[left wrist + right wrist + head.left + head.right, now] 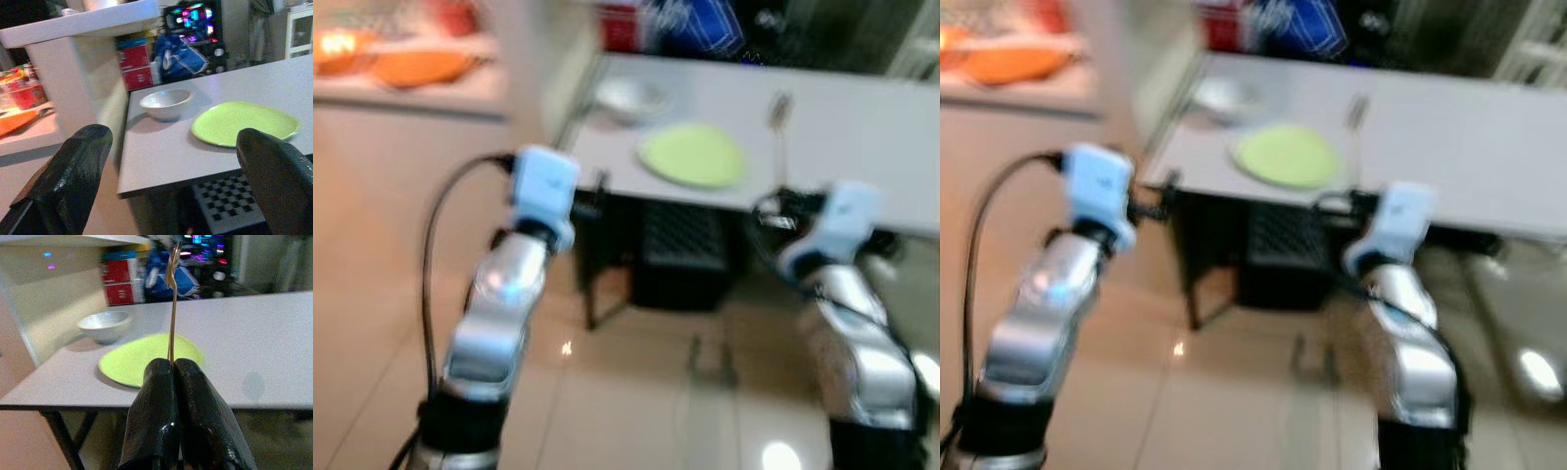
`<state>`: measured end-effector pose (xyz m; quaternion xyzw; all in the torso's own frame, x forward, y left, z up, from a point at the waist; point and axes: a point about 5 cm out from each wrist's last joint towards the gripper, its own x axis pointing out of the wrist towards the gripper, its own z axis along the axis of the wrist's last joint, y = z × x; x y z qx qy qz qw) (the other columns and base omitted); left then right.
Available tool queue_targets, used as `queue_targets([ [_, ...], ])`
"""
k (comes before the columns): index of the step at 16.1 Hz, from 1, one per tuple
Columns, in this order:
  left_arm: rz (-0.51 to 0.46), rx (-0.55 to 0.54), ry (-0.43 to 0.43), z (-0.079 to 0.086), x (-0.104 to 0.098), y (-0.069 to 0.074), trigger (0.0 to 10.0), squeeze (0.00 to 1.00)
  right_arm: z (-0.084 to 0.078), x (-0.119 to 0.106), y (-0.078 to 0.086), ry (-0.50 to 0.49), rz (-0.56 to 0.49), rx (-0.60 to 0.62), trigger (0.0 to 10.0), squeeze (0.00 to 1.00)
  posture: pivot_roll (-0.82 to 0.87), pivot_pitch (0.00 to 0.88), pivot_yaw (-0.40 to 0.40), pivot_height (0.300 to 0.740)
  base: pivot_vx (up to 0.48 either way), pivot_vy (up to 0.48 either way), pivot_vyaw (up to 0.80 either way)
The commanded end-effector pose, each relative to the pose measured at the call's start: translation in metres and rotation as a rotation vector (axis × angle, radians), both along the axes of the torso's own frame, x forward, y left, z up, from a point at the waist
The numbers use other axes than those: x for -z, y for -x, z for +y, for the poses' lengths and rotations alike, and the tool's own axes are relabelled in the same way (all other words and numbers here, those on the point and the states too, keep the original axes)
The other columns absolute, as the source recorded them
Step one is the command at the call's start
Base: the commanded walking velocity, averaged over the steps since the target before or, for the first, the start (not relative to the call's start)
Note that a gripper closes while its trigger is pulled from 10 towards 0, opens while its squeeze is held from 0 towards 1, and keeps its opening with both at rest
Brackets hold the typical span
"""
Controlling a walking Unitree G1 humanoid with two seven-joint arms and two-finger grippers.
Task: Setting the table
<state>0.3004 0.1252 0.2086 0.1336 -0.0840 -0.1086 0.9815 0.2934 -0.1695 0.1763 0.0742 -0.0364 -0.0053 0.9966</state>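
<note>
A white table (862, 127) stands in front of me with a light green plate (693, 155) near its front left corner. A white bowl (628, 98) sits just behind the plate. My right gripper (173, 363) is shut on the thin handle of a metal utensil (172, 308), which sticks up with its head at the top; whether it is a spoon or a fork I cannot tell. This gripper hovers at the table's front edge, right of the plate. My left gripper (173, 147) is open and empty, off the table's left front corner. The head views are blurred.
A counter (411, 93) with orange items runs along the left. Red boxes (134, 66) and a blue bag (178, 54) stand behind the table. A black checkered crate (675, 250) sits under it. The tiled floor (607, 392) lies between me and the table.
</note>
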Motion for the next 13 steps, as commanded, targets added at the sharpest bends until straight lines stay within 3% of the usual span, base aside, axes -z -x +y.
queue_targets([
  [1, -0.002, -0.021, -0.003, 0.0068, -0.0006, 0.0001, 10.0, 0.0, 0.0111, -0.0028, -0.0008, -0.013, -0.009, -0.048, 10.0, 0.0, 0.03, 0.0, -0.04, 0.74, 0.42, 0.0, 0.0],
  [13, 0.004, -0.01, -0.006, 0.0059, 0.0008, 0.0029, 10.0, 0.0, 0.014, 0.0061, 0.0008, -0.006, 0.041, -0.071, 10.0, 0.0, 0.02, 0.0, -0.043, 0.74, 0.415, 0.0, 0.0],
])
